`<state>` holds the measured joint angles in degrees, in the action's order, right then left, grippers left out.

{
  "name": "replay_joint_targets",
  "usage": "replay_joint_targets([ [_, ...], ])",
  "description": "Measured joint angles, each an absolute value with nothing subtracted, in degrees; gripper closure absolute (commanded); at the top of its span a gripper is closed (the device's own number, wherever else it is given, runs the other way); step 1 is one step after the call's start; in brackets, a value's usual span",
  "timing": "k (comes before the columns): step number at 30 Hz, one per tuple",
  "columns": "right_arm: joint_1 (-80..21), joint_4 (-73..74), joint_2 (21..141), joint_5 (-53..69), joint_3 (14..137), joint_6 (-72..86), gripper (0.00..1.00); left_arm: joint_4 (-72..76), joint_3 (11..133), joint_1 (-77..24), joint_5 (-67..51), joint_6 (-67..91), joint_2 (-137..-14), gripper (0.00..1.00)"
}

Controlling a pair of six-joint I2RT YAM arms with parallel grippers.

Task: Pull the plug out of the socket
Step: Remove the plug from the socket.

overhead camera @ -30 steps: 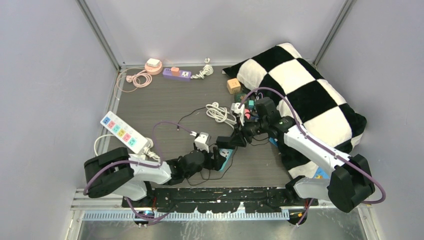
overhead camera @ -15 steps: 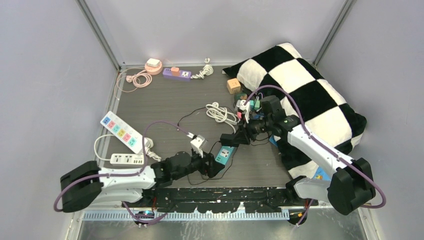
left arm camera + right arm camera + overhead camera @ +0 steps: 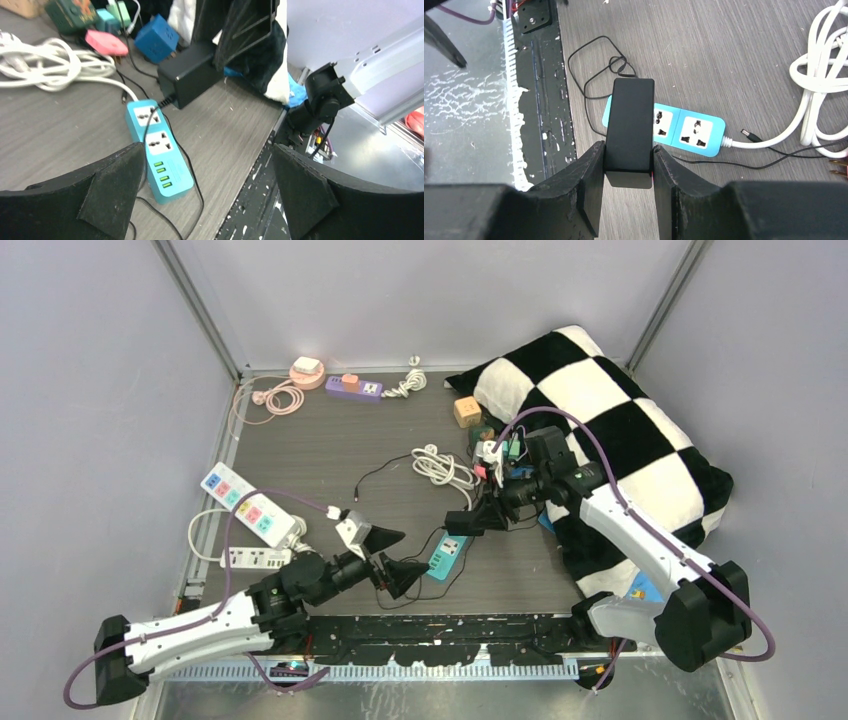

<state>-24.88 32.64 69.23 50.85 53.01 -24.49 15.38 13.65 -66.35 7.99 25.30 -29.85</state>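
Entry: your left fingers (image 3: 110, 185) have just spread wide, empty, off teal plastic power strip (image 3: 159, 150); your right fingers (image 3: 584, 182) clamp black rectangular adapter plug (image 3: 629, 130), seemingly unplugged.

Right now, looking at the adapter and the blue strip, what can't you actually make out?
Adapter prongs: right wrist view, the black adapter covers them with its own body, so whether they clear the blue strip is unclear.
Strip's USB end: same view, under the adapter.
Small plugs by the pillow: top view, too small, partly behind the right arm.
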Motion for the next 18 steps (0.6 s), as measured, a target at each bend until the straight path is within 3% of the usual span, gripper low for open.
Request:
replay_joint_targets([
  [7, -24.60, 37.98, 69.23, 52.97, 54.48, -29.98, 0.99, 13.23, 14.39, -66.24, 8.80, 19.27, -28.86, 0.00],
  [18, -24.51, 43.68, 69.23, 57.34, 55.09, -36.40, 0.99, 18.76, 19.59, -63.20, 0.08, 14.06, -49.71, 0.02],
])
